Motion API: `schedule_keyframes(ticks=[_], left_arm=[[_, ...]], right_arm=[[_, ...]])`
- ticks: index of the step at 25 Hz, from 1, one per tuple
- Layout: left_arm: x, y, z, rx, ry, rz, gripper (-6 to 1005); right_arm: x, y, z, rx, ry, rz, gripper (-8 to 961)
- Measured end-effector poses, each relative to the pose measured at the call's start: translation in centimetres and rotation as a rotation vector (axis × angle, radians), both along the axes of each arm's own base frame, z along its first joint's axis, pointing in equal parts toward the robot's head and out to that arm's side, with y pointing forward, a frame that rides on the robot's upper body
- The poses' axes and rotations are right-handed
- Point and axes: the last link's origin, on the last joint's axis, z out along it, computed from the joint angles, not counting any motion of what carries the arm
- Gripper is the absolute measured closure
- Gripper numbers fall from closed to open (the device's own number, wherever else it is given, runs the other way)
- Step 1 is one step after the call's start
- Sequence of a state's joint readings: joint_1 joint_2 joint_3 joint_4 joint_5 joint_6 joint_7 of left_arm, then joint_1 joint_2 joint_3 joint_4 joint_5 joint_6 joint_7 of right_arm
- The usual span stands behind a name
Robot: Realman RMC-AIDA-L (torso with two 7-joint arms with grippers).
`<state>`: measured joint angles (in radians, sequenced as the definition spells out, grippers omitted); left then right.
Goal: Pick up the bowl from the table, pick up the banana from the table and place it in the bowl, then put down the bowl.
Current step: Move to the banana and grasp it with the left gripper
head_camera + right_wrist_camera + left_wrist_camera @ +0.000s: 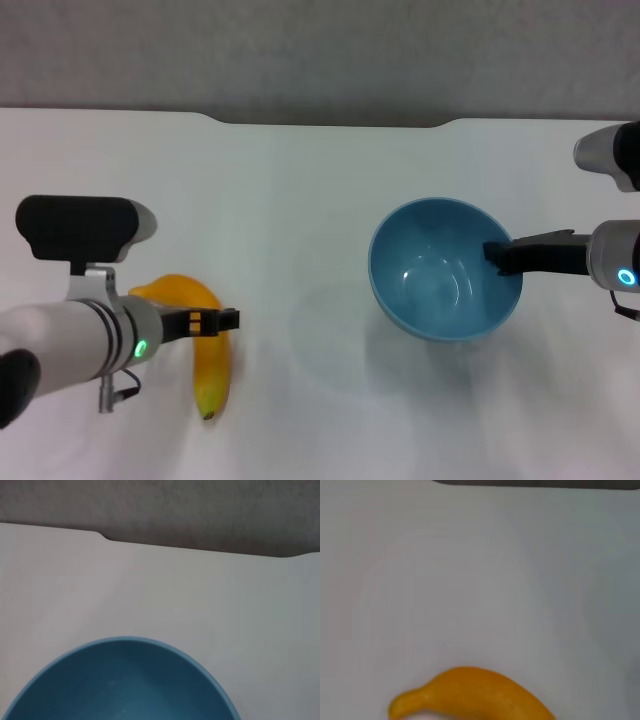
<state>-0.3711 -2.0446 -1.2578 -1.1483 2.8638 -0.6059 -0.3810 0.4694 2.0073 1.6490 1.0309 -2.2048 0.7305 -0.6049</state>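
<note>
Bowl [440, 290]: on the right half of the table [300, 200], tilted, its opening turned toward the camera. A faint shadow lies beneath and to its left; whether its base touches the table cannot be told. Nothing is inside it.

Right gripper [497, 257]: reaches in from the right edge at the bowl's right rim. 1 dark finger shows over the inner side of the rim, and the gripper appears clamped on the rim. The right wrist view shows the bowl's [125, 680] blue interior close up, with the table's notched far edge and the grey wall [200, 510] beyond.

Banana [205, 340]: lies flat on the table's left half, well apart from the bowl, stem toward the left and dark tip toward the near edge.

Left gripper [222, 321]: sits directly over the banana's middle, its dark fingers crossing the fruit. Whether they are spread or closed on it cannot be told. The left wrist view shows only the banana's [475, 692] upper curve and stem against bare table.
</note>
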Motion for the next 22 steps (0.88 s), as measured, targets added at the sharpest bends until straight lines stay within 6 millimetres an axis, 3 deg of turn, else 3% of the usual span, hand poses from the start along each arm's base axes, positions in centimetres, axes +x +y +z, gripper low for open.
schedule_keyframes(ticks=[5,22], left_arm=[[0.4,-0.2,-0.5,-0.006,-0.012,-0.01,221],[-1.3,0.0,-0.7,0.005,-0.014,0.021,230]], right_arm=[[-0.2,0.1,0.1,0.0,0.0,0.006,923],[-1.7,-0.1,-0.4,-0.014,0.003,0.054,922]])
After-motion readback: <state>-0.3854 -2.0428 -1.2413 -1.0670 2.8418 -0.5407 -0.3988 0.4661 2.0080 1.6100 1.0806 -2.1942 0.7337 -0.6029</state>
